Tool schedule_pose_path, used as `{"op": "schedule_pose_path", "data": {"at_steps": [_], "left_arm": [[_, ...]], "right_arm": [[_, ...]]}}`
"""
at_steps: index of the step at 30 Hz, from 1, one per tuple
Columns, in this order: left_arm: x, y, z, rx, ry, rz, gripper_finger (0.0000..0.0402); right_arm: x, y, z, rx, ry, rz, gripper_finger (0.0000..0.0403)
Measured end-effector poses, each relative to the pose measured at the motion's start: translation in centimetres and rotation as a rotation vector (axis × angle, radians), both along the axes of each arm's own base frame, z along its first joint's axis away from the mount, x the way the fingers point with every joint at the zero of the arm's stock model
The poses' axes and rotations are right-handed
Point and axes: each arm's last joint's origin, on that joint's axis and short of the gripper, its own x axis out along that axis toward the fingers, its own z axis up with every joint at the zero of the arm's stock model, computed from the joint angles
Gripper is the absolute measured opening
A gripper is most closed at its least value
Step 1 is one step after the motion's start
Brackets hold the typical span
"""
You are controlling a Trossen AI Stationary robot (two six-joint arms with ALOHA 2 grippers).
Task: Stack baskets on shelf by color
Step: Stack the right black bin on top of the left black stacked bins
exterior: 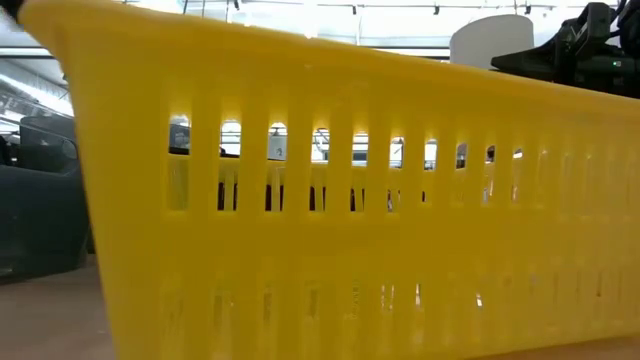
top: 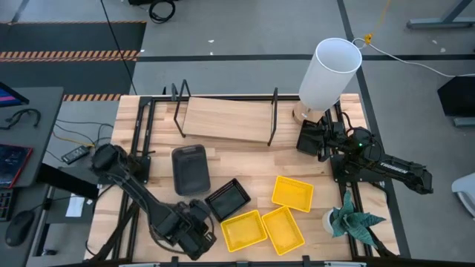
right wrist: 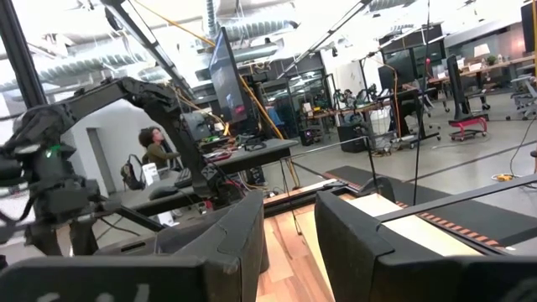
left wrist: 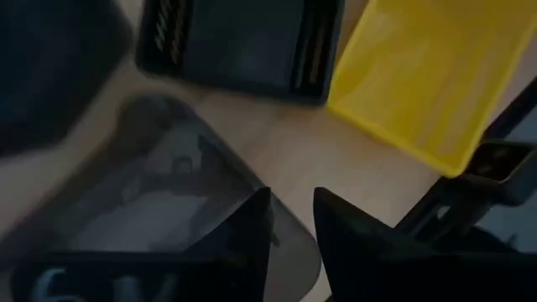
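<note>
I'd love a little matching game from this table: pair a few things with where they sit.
Things:
1. light-wood shelf board with black wire ends
2. smoky grey plastic basket
3. black slatted basket
4. white cylinder lamp shade

Places:
A. between the grey basket and the yellow baskets
B. far right corner of the table
C. along the table's far edge, in the middle
D. just in front of the shelf, left of centre

Pairs: 1-C, 2-D, 3-A, 4-B

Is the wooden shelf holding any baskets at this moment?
Empty. In the high view the shelf board is bare; the yellow baskets, grey basket and black basket all lie on the table.
</note>
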Motion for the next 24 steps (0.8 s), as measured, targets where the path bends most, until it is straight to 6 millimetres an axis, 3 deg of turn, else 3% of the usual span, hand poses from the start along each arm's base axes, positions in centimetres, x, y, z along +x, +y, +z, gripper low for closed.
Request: {"op": "schedule_pose_path", "data": {"at_steps": [12, 20, 24], "left_arm": [[0.9, -0.6, -2.5, -0.068, 0.057, 0.200, 0.0099], [1.0, -0.7, -2.7, -0.109, 0.059, 0.290, 0.0126], [1.6, -0.9, -4.4, -0.109, 0.120, 0.305, 0.0132]], "right_arm": [[0.0, 0.0, 0.0, 0.000, 0.000, 0.000, 0.0115], [0.0, 0.0, 0.0, 0.000, 0.000, 0.000, 0.0115], [0.0, 0.0, 0.0, 0.000, 0.000, 0.000, 0.0115]]}}
